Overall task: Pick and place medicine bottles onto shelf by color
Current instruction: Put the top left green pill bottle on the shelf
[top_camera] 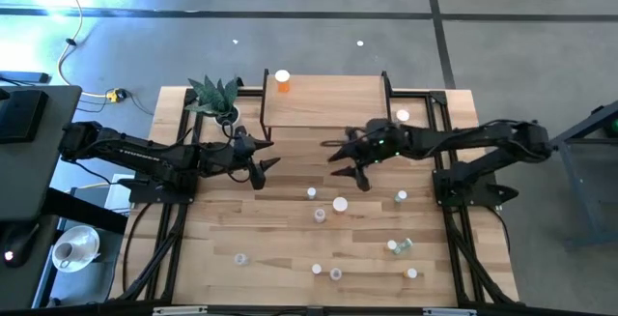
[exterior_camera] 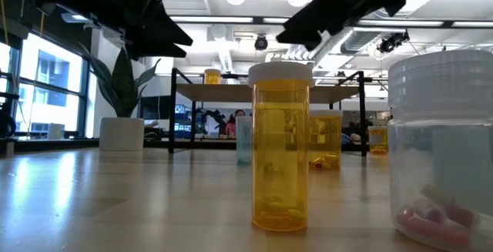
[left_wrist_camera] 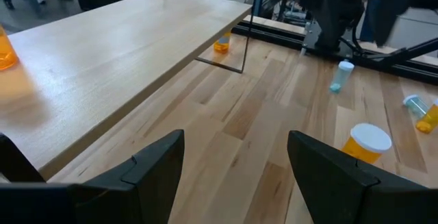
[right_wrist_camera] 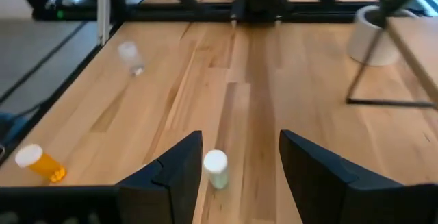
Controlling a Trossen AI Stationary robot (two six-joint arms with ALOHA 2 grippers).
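Orange bottle (left_wrist_camera: 365,144) stands upright just beyond open left end effector (left_wrist_camera: 236,166).

Wood table (top_camera: 212,229): bottles (top_camera: 340,204) scattered near-right, plant (top_camera: 216,97) far-left. Shelf (top_camera: 328,103) far-center: one orange bottle (top_camera: 282,81).

No text, label, brand, number or sign can be read anywhere in these views. The tall orange translucent pill bottle with a white cap (exterior_camera: 281,146) at the centre of the low view carries no legible label, and neither does the clear plastic bottle (exterior_camera: 443,148) at its right edge.
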